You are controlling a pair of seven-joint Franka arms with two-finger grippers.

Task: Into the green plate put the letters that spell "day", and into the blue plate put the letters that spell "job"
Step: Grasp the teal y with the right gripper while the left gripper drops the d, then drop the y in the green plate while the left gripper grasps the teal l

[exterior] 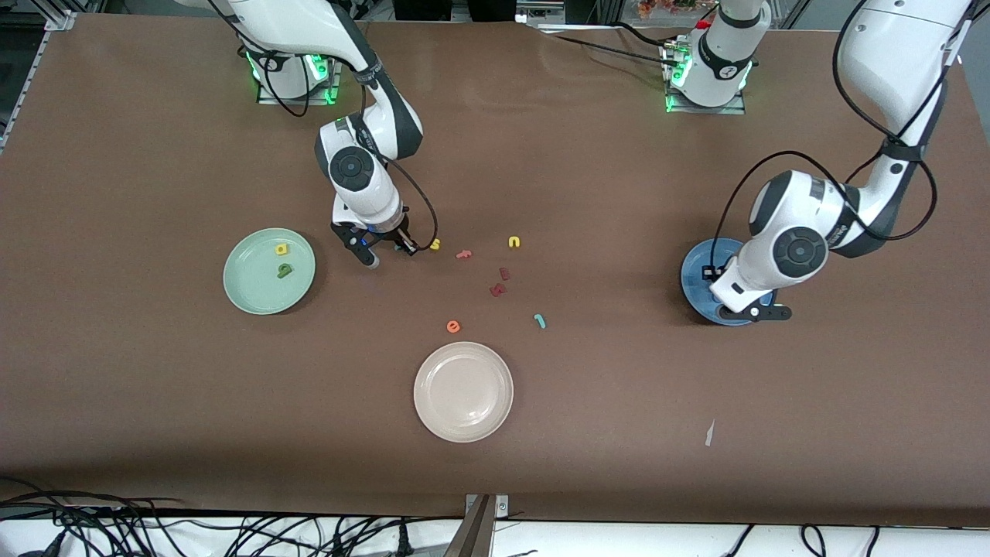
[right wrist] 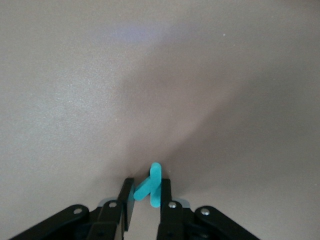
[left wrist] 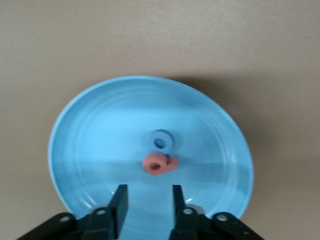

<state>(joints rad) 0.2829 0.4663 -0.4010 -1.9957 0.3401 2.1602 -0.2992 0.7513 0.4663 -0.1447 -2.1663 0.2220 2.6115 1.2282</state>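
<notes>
Nearby, yellow "s" (exterior: pixel 435 244), salmon letter (exterior: pixel 463 254), unobstructed

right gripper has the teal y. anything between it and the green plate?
Nothing visible. The right gripper is shut on the teal "y", low over the table beside the green plate. Only bare tabletop lies between them. The yellow letter and olive-green letter already lie in the plate, leaving room.

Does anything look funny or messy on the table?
Nothing is broken or spilled. One oddity: a small pale paper scrap lies on the brown table toward the left arm's end, near the front camera. It is no letter and no plate. The loose foam letters, like the orange "e", are simply scattered, unsorted.
</notes>
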